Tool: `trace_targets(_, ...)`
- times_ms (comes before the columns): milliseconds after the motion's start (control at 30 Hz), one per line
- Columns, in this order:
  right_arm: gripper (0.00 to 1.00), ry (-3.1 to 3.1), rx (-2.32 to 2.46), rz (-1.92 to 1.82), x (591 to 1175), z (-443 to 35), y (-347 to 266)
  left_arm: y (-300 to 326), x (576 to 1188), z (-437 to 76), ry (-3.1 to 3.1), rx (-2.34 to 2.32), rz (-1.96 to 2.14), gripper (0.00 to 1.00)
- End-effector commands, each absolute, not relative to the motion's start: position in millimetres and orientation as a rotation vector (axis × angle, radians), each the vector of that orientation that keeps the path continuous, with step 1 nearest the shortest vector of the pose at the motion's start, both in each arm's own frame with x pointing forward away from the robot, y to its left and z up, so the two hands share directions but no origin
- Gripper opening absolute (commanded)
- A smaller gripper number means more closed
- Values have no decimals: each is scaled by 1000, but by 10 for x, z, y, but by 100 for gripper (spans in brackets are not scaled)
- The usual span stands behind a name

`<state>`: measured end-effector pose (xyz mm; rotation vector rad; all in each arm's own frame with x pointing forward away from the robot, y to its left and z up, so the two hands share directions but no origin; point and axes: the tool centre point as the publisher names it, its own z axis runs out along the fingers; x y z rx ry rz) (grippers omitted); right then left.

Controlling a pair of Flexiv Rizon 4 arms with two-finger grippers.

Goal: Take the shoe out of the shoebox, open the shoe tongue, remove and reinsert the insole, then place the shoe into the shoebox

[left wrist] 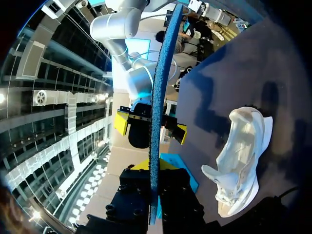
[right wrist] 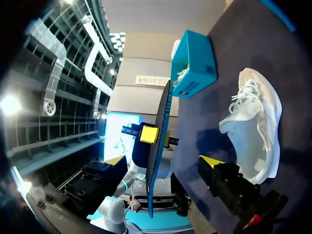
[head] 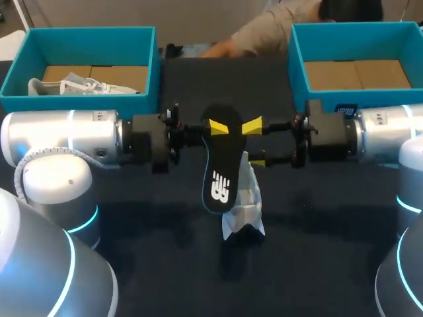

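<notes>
**Insole out of the shoe, held in the air; reinsertion pending**

- Insole (head: 221, 165): black and clear of the table (head: 317, 257), with its long axis running 12 to 6 o'clock in the head view.
- Left gripper (head: 218, 126): comes in from 9 o'clock and is clamped on the insole near its 12 o'clock end. In the left wrist view the insole runs edge-on straight out from between this gripper's fingers.
- Right gripper (head: 255, 143): comes in from 3 o'clock, spread wide. In the right wrist view its tips straddle the insole's edge, and neither appears to touch it.
- Shoe (head: 243, 206): white, on the table at 6 o'clock of both grippers. It sits below the insole's lower end, partly hidden by it, and apart from either gripper.
- Left shoebox (head: 79, 32): at 10 o'clock, holding a second shoe (head: 66, 86).
- Right shoebox (head: 357, 28): at 2 o'clock, showing only its cardboard floor.

Step (my judgement): removal is done and reinsertion has not begun.

Next move calls for:
- aiming the insole's toe at the shoe's opening;
- the free right gripper steadying the loose shoe or holding the tongue back;
- a shallow feed, as the thin insole looks likely to buckle if pushed end-on.
</notes>
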<state>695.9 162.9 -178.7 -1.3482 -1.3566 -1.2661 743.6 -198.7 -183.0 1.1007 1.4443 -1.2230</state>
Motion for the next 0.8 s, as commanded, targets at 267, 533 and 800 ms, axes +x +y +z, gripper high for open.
trace_targets(267, 100, -1437, -1409, -1256, 6836, -1787, 1321, -1940, 7345, -1854, 1482, 1097, -1242, 0)
trace_targets(533, 100, -1437, -1409, -1256, 6836, -1787, 1321, -1940, 7345, -1854, 1482, 1097, -1242, 0)
trace_targets(800, 100, -1437, -1409, -1256, 6836, -1787, 1321, -1940, 7345, -1854, 1482, 1097, -1242, 0)
